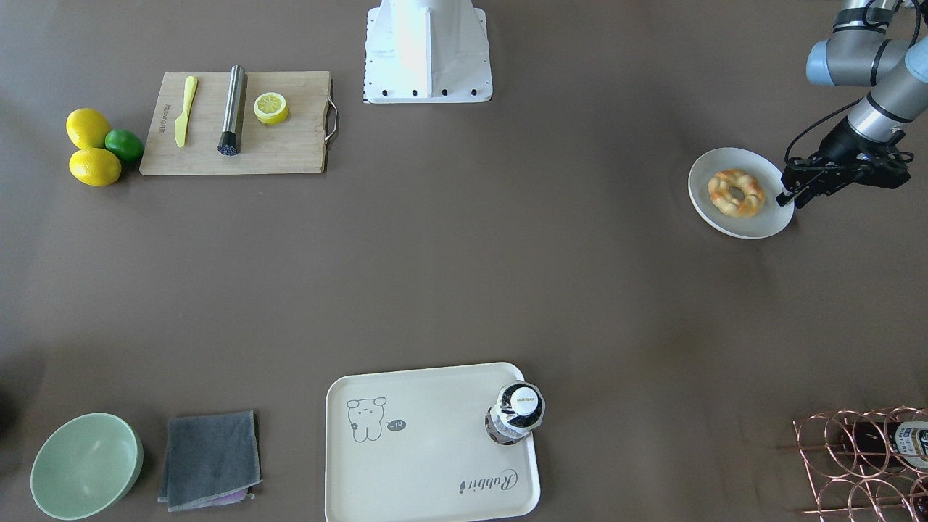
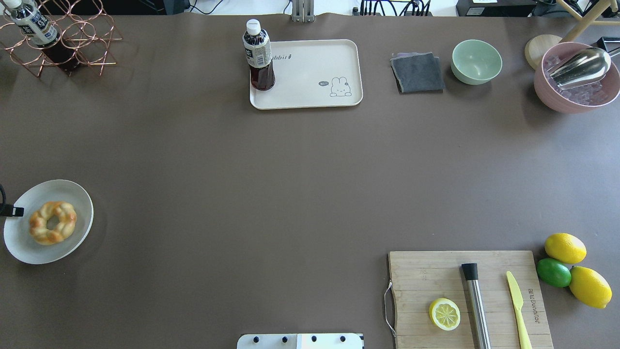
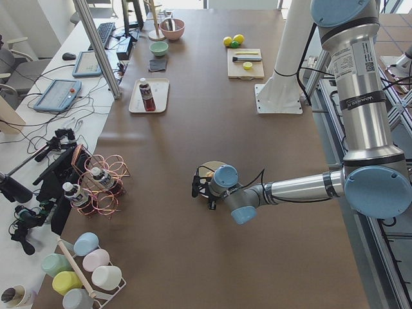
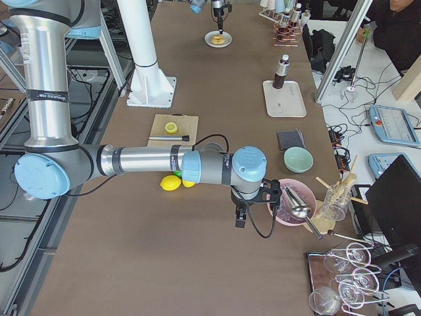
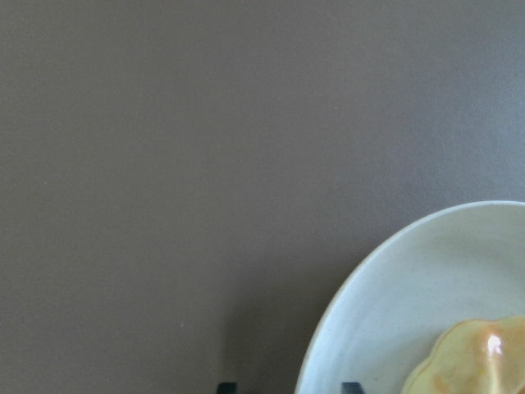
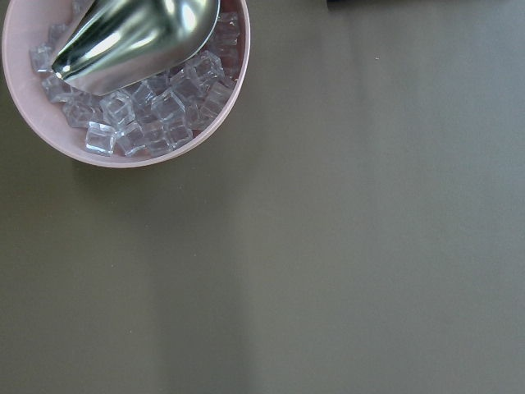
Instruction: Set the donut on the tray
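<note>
The donut (image 1: pixel 736 192), a golden twisted ring, lies on a round white plate (image 1: pixel 707 206) on my left side; it also shows in the overhead view (image 2: pixel 52 222). My left gripper (image 1: pixel 792 194) hovers over the plate's outer rim, beside the donut and not touching it. In the left wrist view its two fingertips (image 5: pixel 226 387) stand apart, open and empty. The cream rabbit tray (image 1: pixel 428 464) lies far off with a dark drink bottle (image 1: pixel 516 413) standing on one corner. My right gripper (image 4: pixel 240 217) shows only in the exterior right view, and it is open.
A wooden cutting board (image 2: pixel 421 271) carries a lemon half, a steel rod and a yellow knife, with lemons and a lime (image 2: pixel 553 272) beside it. A green bowl (image 2: pixel 476 61), a grey cloth (image 2: pixel 417 72), a pink ice bowl (image 2: pixel 576 99) and a copper wire rack (image 2: pixel 72 43) line the far edge.
</note>
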`<action>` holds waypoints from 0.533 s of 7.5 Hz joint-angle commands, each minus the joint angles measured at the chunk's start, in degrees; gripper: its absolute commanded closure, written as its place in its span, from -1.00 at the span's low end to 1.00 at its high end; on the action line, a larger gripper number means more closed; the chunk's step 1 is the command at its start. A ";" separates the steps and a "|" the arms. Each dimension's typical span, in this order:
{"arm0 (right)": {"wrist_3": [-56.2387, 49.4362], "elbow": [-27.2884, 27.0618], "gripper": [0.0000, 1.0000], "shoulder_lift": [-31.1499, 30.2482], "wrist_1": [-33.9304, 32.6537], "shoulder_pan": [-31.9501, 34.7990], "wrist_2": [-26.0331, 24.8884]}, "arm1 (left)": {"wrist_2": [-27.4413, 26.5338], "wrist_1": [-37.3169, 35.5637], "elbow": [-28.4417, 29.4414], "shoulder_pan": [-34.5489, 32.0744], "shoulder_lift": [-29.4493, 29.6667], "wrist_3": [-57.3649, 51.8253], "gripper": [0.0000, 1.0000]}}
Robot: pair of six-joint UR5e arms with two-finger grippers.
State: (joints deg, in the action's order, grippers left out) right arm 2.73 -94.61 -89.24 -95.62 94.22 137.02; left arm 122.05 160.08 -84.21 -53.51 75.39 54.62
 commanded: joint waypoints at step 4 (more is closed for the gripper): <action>0.09 0.39 -1.00 0.65 0.00 0.00 -0.35 | 1.61 2.34 0.37 0.08 0.46 0.13 1.00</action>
State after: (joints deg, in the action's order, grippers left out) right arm 2.73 -94.25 -88.74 -95.63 94.22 136.70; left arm 122.65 162.57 -83.31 -53.37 75.65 54.76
